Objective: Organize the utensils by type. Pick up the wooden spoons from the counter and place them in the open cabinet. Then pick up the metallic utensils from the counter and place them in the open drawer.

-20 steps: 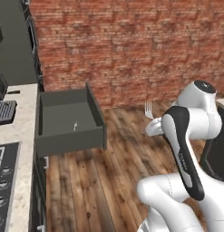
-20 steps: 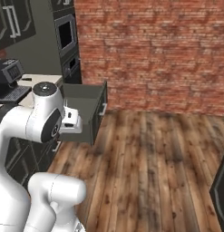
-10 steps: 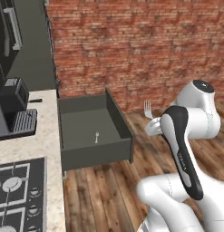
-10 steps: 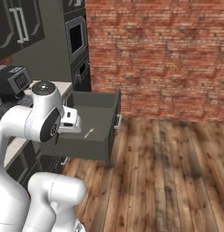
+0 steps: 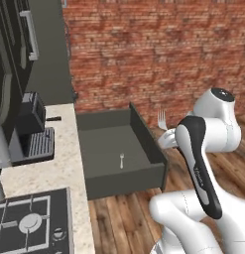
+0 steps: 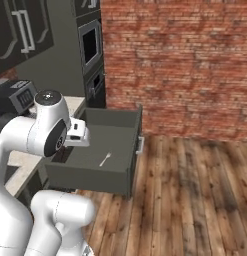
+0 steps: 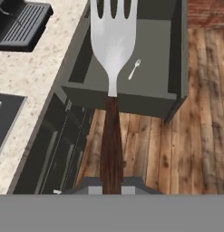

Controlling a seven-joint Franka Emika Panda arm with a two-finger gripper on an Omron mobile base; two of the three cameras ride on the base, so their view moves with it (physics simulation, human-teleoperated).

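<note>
- In your left base view, the open drawer [image 5: 119, 149] is standing out from the counter [image 5: 49, 168], with a small silver fork [image 5: 122, 160] lying on its flat bottom. Beyond the arm's elbow, the tines of a second fork [image 5: 162, 119] are poking up beside the drawer's right wall. A coffee machine [image 5: 30, 129] is sitting on the counter.
- In your right base view, you are seeing the same drawer [image 6: 102, 155] and small fork [image 6: 105, 159], while the hand is hiding the held fork.
- In your hand view, the gripper [image 7: 111, 183] is clamping narrowly on the brown-handled fork [image 7: 111, 54], held upright before the drawer [image 7: 131, 86]; the small fork [image 7: 134, 69] is lying inside.
</note>
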